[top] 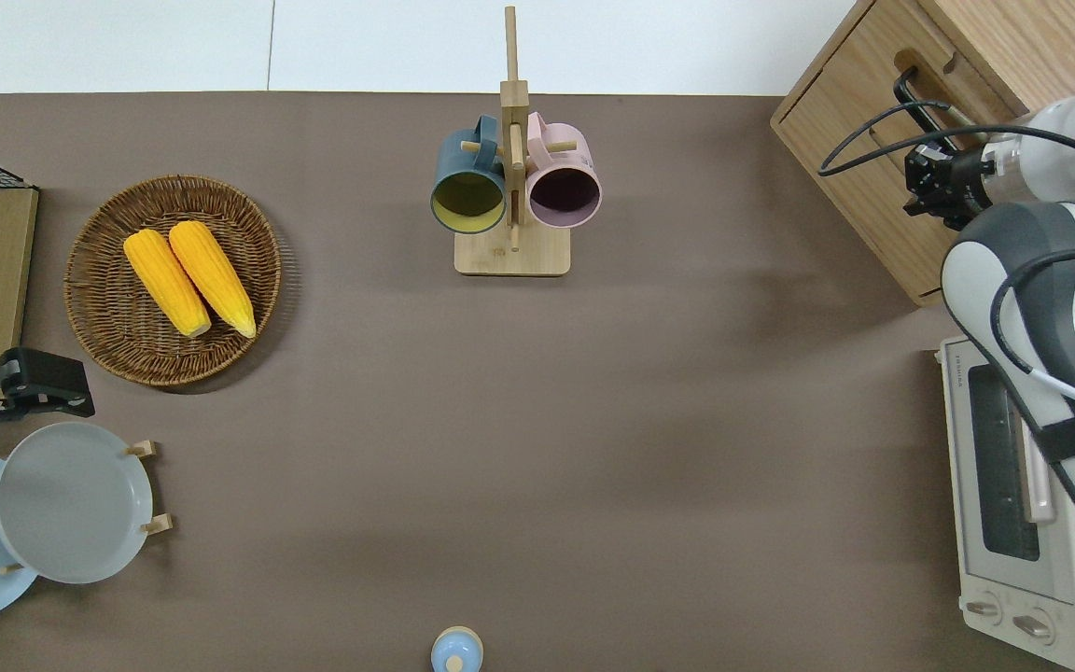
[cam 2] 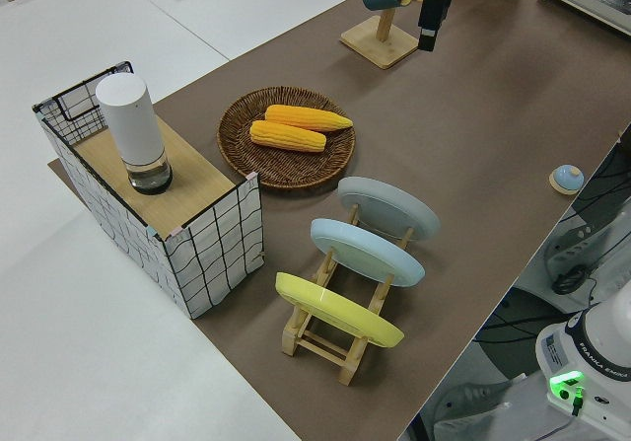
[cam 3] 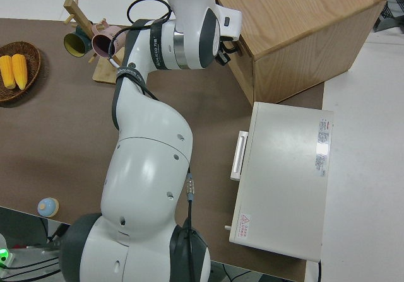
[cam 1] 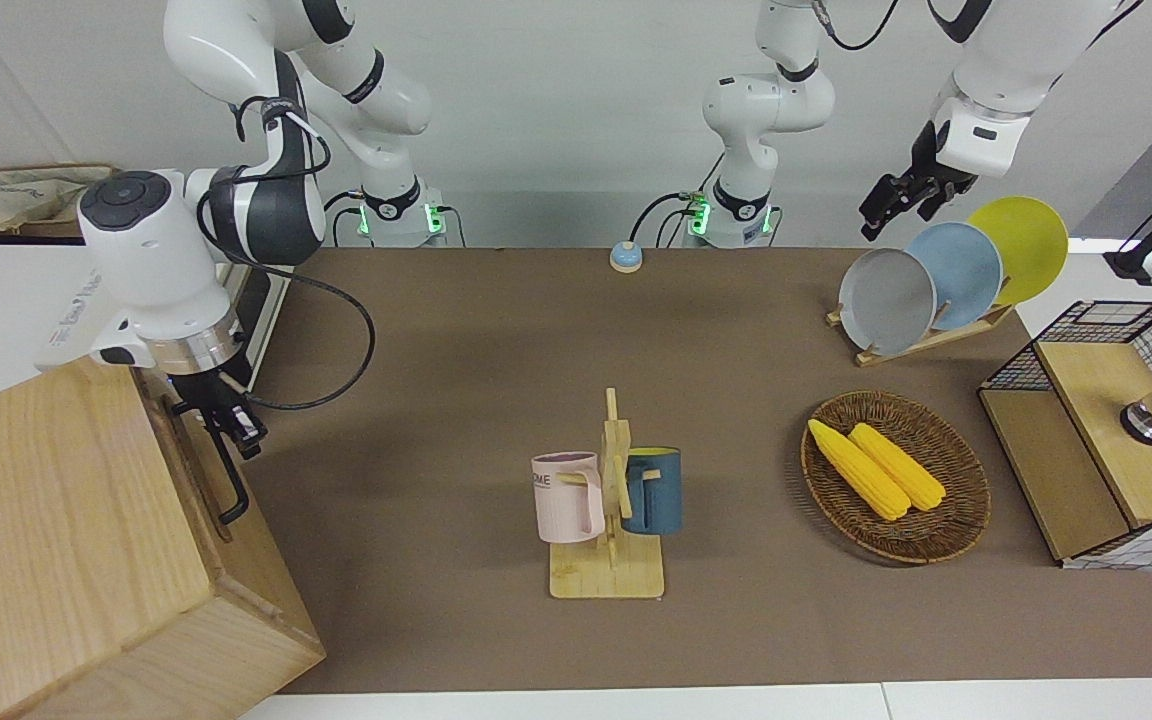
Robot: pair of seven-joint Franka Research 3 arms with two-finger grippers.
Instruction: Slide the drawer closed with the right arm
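The light-wood drawer (cam 1: 198, 480) sits pushed in, its front flush with the big light-wood cabinet (cam 1: 56, 540) at the right arm's end of the table. In the overhead view the drawer front (top: 883, 70) shows no gap. Its black loop handle (cam 1: 229, 485) sticks out from the front. My right gripper (cam 1: 236, 428) is at the drawer front, at the end of the handle nearer the robots; in the overhead view it (top: 922, 177) is against the cabinet (top: 1013, 37). The drawer's inside is hidden. The left arm is parked.
A white oven (top: 1023, 523) stands beside the cabinet, nearer the robots. A wooden mug rack (cam 1: 608, 520) with two mugs stands mid-table. A wicker basket (cam 1: 956, 520) holds corn, with a plate rack (cam 1: 921, 340), a wire crate (cam 1: 1086, 440) and a small bell (cam 1: 625, 257) around.
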